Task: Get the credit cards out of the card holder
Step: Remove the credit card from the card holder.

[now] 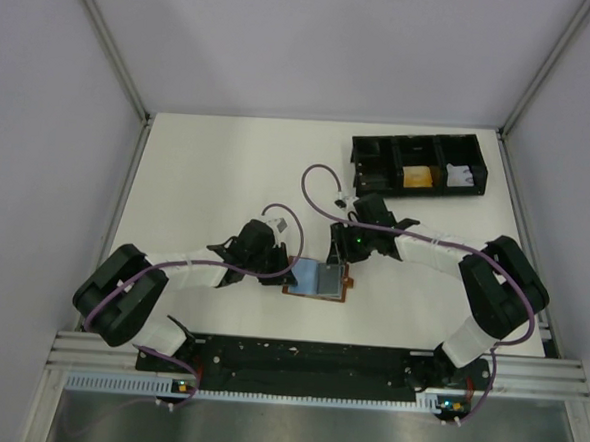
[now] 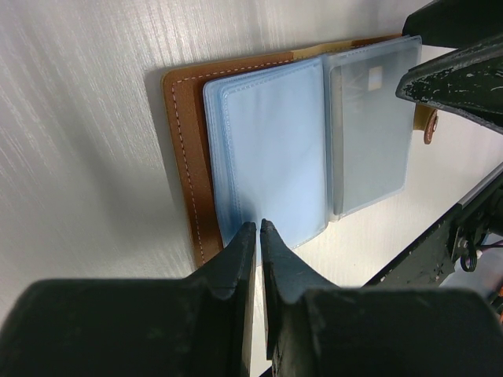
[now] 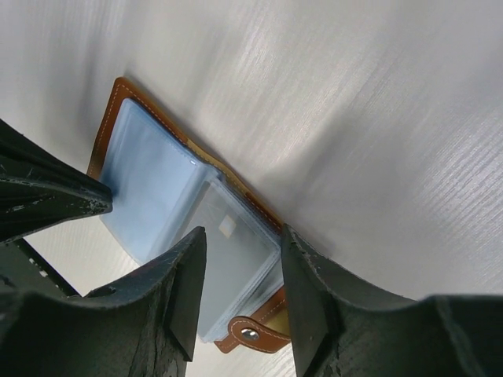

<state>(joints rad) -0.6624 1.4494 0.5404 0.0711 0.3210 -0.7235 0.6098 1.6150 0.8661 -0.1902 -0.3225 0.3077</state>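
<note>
item: card holder [image 1: 318, 280], brown, lying open and flat, well apart from the tray [image 1: 359, 155], on the side toward my bases.
left gripper [image 2: 258, 228]: jaws all but closed, tips at the edge of the blue sleeve [image 2: 267, 149]; pinching it or only pressing, i cannot tell.
right gripper [image 3: 242, 236]: about half open, holding nothing, straddling the clear sleeve [image 3: 236, 259] at the holder's tray-side end.
step, by my judgement: holder spread, no card out yet. next move calls for my right tips to find a sleeve mouth and nip a card edge.
views: only the top view shows the tray; only the right wrist shows the tab [image 3: 250, 335] snap plainly.
</note>
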